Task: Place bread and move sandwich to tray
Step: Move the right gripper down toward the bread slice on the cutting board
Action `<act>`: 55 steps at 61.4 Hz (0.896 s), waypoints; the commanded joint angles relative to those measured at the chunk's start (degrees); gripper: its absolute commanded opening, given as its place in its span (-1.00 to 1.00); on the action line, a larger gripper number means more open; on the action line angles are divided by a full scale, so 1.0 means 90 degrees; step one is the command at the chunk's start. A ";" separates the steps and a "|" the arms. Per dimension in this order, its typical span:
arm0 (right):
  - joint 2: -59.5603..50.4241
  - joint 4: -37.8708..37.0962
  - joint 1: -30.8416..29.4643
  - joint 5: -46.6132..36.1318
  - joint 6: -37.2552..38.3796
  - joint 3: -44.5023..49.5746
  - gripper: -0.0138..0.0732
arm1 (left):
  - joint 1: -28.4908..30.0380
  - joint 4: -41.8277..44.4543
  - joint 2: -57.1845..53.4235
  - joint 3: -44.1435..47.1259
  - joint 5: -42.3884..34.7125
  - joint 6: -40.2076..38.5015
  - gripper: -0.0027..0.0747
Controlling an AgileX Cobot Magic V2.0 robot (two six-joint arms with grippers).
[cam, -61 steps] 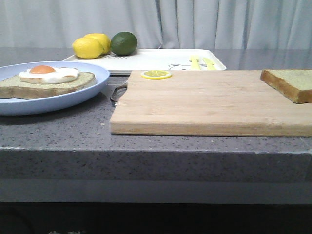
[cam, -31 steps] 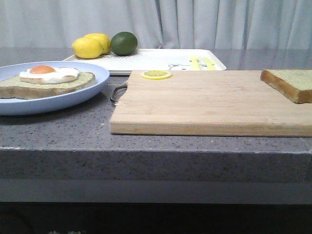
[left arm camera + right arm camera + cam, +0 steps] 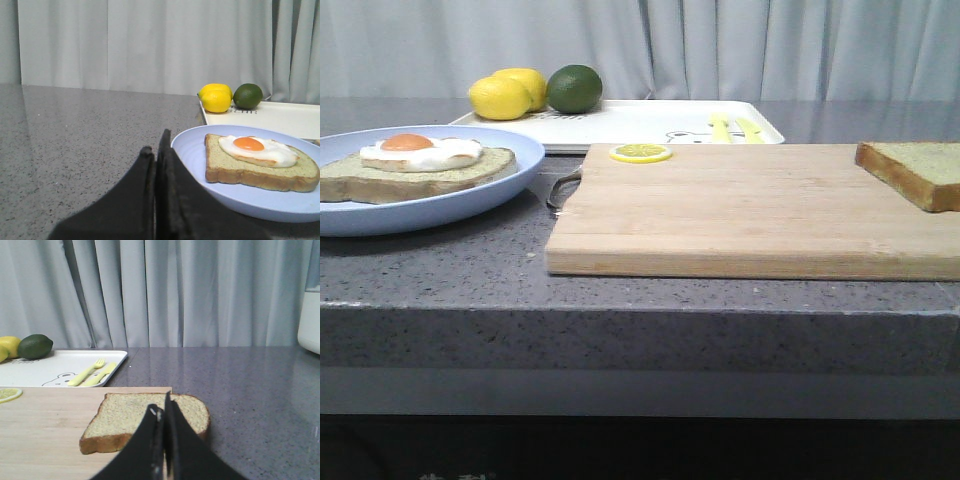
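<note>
Board (image 3: 740, 210): bread (image 3: 916, 171) flat, corner frontward.

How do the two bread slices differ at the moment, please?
The bread lies plain on the wooden cutting board, at the robot's right; the slice with the fried egg lies on the pale blue plate, at its left, topped with egg. Both lie flat, with brown crust and greenish crumb.

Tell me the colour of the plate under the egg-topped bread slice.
Pale blue plate, seen best in the left wrist view.
</note>
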 commanded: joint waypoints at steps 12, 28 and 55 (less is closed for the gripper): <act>-0.0026 0.0066 -0.0029 0.1376 -0.0044 -0.1898 -0.84 | -0.0034 -0.0328 -0.0036 -0.1600 -0.0010 -0.0052 -0.98; 0.1178 -0.0104 -0.0029 0.3056 -0.0044 -0.3951 -0.84 | -0.0034 -0.0328 0.1163 -0.3944 0.1953 -0.0052 -0.98; 0.3579 -0.0096 -0.0029 0.4560 -0.0044 -0.5224 -0.84 | -0.0034 -0.0312 0.3458 -0.5359 0.3371 -0.0052 -0.98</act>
